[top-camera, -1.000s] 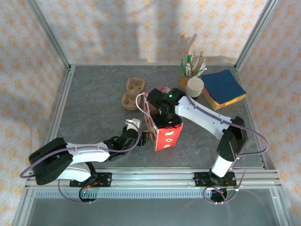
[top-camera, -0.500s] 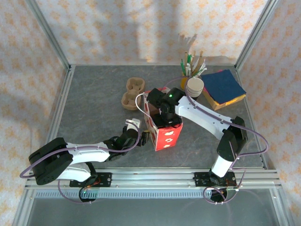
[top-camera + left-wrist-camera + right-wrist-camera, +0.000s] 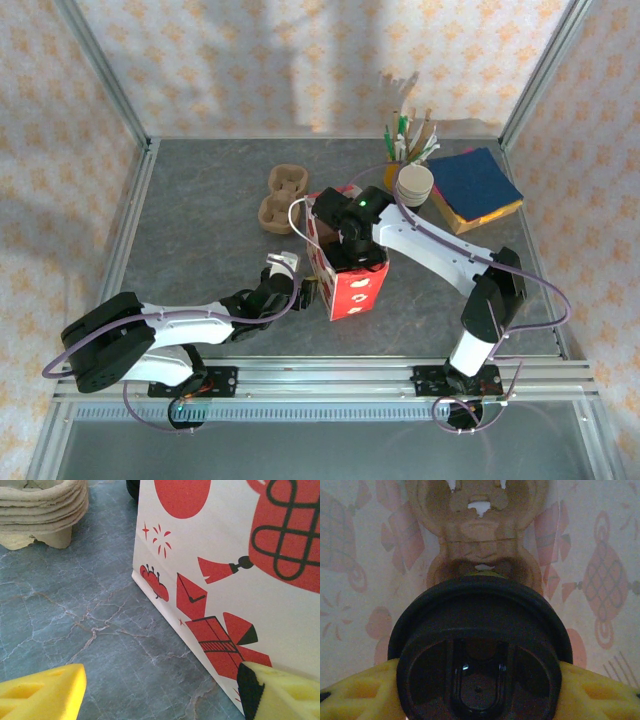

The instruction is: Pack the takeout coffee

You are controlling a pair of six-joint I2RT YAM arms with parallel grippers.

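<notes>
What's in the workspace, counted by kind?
paper bag: 1
lidded coffee cup: 1
pulp carrier inside the bag: 1
pulp carrier stack: 1
lidless cup stack: 1
napkin stack: 1
stirrer holder: 1
Total: 7

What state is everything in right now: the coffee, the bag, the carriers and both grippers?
paper bag: upright, top open.
takeout coffee: lid on, held inside the bag.
carrier in the bag: lying at the bottom, under the coffee.
carrier stack: nested, on the table.
left gripper: open, beside the bag.
right gripper: closed on the takeout coffee.
</notes>
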